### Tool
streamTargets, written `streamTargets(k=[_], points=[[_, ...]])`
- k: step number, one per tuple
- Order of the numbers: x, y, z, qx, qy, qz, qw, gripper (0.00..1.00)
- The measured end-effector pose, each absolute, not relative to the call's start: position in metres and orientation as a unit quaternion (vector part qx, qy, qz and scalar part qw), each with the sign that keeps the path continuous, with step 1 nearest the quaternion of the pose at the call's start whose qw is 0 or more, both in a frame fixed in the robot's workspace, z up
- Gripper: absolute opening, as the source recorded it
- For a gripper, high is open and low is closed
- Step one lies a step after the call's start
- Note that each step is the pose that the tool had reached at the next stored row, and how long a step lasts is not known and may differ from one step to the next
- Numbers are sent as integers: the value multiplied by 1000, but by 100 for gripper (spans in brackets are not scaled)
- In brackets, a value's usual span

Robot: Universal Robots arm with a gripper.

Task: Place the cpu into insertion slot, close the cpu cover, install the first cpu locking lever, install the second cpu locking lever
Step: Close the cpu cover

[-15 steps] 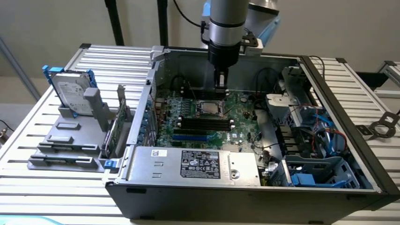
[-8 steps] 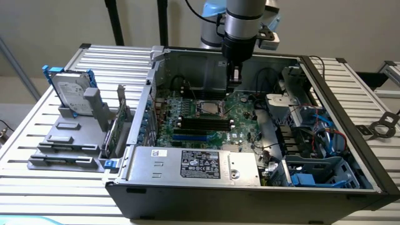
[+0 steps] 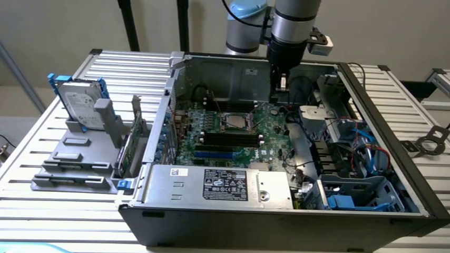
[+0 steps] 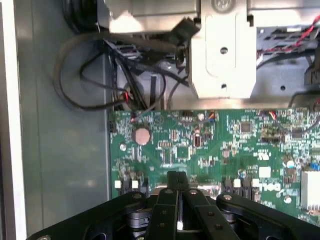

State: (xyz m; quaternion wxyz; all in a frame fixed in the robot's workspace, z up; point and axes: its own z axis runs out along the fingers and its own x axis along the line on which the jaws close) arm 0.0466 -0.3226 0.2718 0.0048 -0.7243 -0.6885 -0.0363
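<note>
The black two-fingered gripper [image 3: 282,89] [image 4: 178,182] has its fingers pressed together; they pinch nothing. It hangs clear above the green circuit board [image 4: 230,145], near the board's far edge, where black looped cables [image 4: 100,75] lie. The arm's wrist points straight down inside the open grey metal computer case [image 3: 393,132]. The square silver-rimmed insertion slot [image 3: 236,122] sits near the exterior view's middle, apart from the gripper.

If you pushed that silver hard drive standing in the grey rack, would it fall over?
Perhaps: the hard drive stands on edge, tilted, so a push might tip it. The grey post beside it may catch it. Its metal shell looks stiff, probably heavy.
</note>
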Motion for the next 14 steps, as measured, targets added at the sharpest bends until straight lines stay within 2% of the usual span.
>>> streamTargets(k=[14], points=[[50, -330, 252, -724, -689, -33, 8, 11]])
